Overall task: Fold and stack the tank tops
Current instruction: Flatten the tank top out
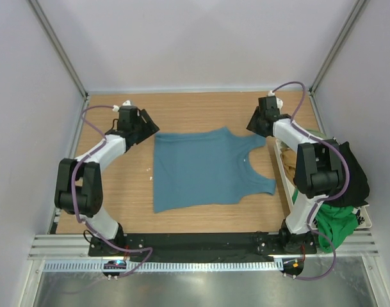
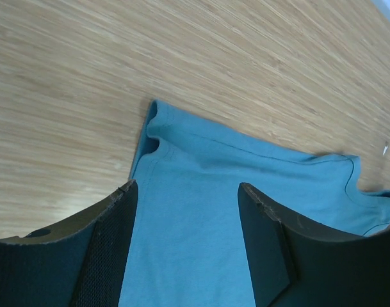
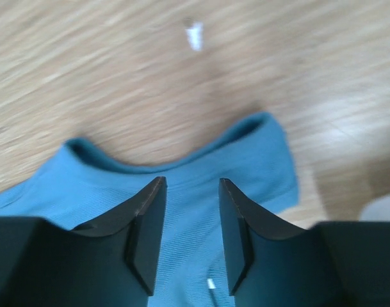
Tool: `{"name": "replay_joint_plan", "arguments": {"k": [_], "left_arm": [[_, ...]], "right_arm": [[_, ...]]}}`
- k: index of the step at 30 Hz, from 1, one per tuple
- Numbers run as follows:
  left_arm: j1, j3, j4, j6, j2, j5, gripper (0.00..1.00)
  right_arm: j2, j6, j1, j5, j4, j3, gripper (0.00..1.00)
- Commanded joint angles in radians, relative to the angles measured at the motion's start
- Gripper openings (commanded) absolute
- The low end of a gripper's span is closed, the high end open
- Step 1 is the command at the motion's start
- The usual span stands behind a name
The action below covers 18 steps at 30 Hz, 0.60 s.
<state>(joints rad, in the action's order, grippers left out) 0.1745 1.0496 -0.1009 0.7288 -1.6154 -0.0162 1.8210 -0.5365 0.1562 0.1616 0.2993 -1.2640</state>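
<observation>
Light wood counter (image 1: 118, 204) is seen from above, w/ white walls (image 1: 195, 45) round it. One teal tank top (image 1: 207, 169) is laid flat near the middle of the counter. Its hem is turned to the L side and its straps and neck scoop are turned to the R side.

At the far L corner of the hem the left end effector (image 1: 146, 128) is found. In the L wrist view its two dark fingers (image 2: 111, 243) are spread wide, and nothing is held. Teal cloth is seen between them and under them. The hem corner is curled up a little just past the tips. The cloth is not touched.

At the far strap the right end effector (image 1: 255, 121) is found. In the R wrist view its fingers (image 3: 146, 224) are set apart w/ a small gap, so it is let go too. The strap and the dip of the armhole are seen just past the tips. That view is blurred. A small white bit (image 3: 195, 35) is seen on the wood farther off.

At the R edge of the counter a pale bin (image 1: 280, 167) is placed. More tops are piled in it: a tan top (image 1: 288, 157) at the far end, a black top (image 1: 356, 173) draped over the side, and a green top (image 1: 335, 224) at the near end
</observation>
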Motion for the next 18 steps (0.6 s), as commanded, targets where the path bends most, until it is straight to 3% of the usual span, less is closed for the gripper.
{"name": "replay_joint_plan", "arguments": {"k": [1, 10, 14, 18], "left_arm": [[-0.006, 0.093, -0.017, -0.016, -0.063, -0.059, 0.65], [-0.004, 0.179, -0.052, -0.026, -0.202, -0.083, 0.64], [-0.004, 0.193, -0.052, -0.048, -0.218, -0.079, 0.73], [-0.004, 0.216, -0.057, -0.068, -0.244, -0.067, 0.75]], "right_arm": [[0.020, 0.073, 0.022, -0.184, -0.020, -0.099, 0.49], [0.214, 0.110, 0.082, -0.303, 0.057, -0.291, 0.63], [0.286, 0.113, 0.101, -0.333, 0.066, -0.354, 0.63], [0.340, 0.110, 0.105, -0.346, 0.070, -0.403, 0.55]]}}
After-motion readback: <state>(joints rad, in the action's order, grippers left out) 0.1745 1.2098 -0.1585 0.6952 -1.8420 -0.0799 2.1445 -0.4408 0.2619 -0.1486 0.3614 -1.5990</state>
